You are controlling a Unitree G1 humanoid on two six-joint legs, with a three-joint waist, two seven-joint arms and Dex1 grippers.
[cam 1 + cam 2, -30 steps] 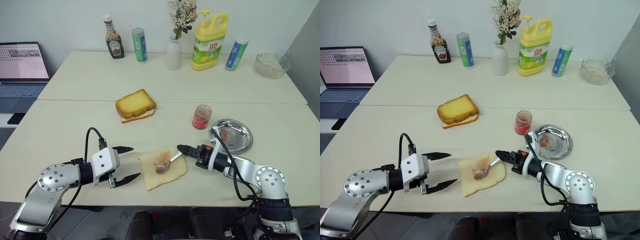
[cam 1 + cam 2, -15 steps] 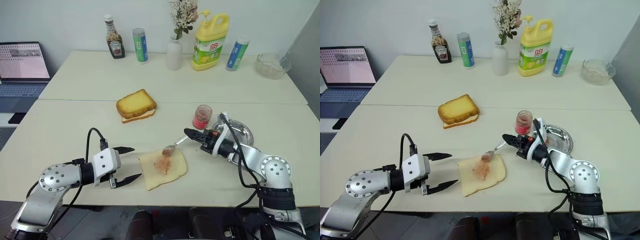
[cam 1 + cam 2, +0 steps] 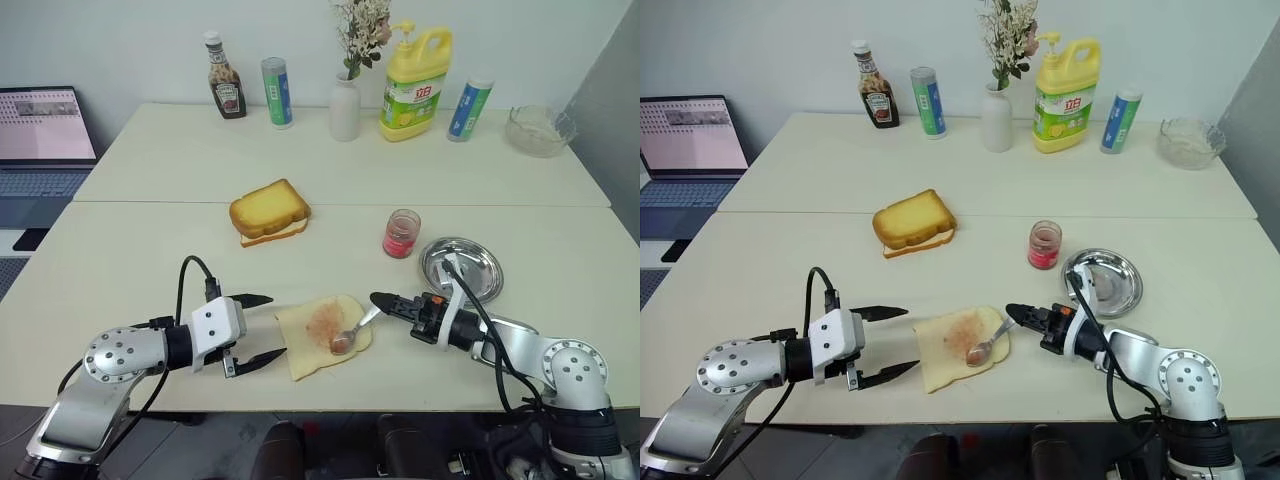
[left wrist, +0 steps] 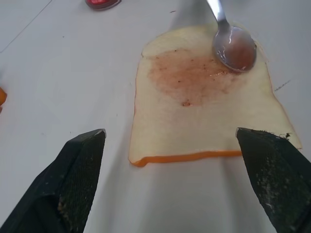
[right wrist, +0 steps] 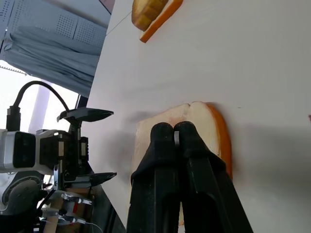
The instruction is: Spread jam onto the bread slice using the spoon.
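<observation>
The bread slice point(image 3: 322, 334) lies flat near the front edge of the table point(image 3: 150, 250), with a reddish smear of jam point(image 3: 322, 320) across its middle. The right gripper point(image 3: 378, 300) comes in from the slice's three o'clock side, its two black fingers pressed together on the thin handle of the spoon point(image 3: 350, 333). The spoon's bowl sits low over the slice's right part, at about four o'clock from the smear, and it carries a pinkish film of jam; whether it touches the bread I cannot tell for sure. In the left wrist view the bowl point(image 4: 235, 48) lies just beside the smear's edge.

The left gripper point(image 3: 258, 329) hangs at the slice's nine o'clock, just beside its left edge, fingers spread wide apart and holding nothing.

The jam jar point(image 3: 402, 233) stands at about one o'clock from the slice, well apart from it, with a steel dish point(image 3: 462, 270) just to its right. The thicker golden toast point(image 3: 270, 211) lies at eleven o'clock from the slice. Along the far edge stand a ketchup bottle point(image 3: 226, 89), a white vase point(image 3: 345, 109) and a yellow jug point(image 3: 414, 83).
</observation>
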